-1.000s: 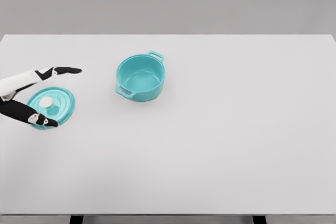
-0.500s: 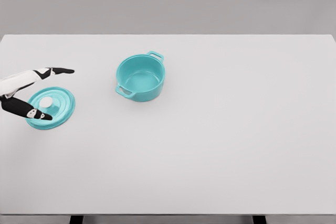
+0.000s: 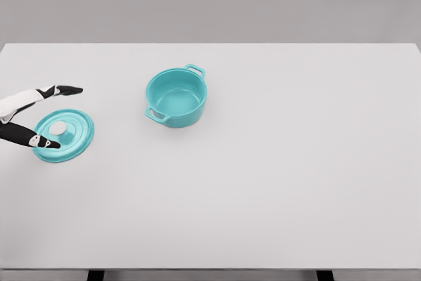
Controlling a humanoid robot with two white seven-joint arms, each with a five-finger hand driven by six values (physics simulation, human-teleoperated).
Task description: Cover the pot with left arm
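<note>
A teal pot with two side handles stands open on the white table, left of the middle. Its teal lid with a white knob lies flat on the table at the far left, well apart from the pot. My left hand comes in from the left edge, open, with one black-tipped finger stretched out beyond the lid's far edge and another lying over the lid's near left part beside the knob. The hand holds nothing. The right arm does not show.
The table's far edge runs along the top against a grey wall. Two dark table legs show at the bottom edge.
My left hand has drawn back toward the left edge, its fingertips sliding leftward over the lid. The lid and pot have stayed in place.
</note>
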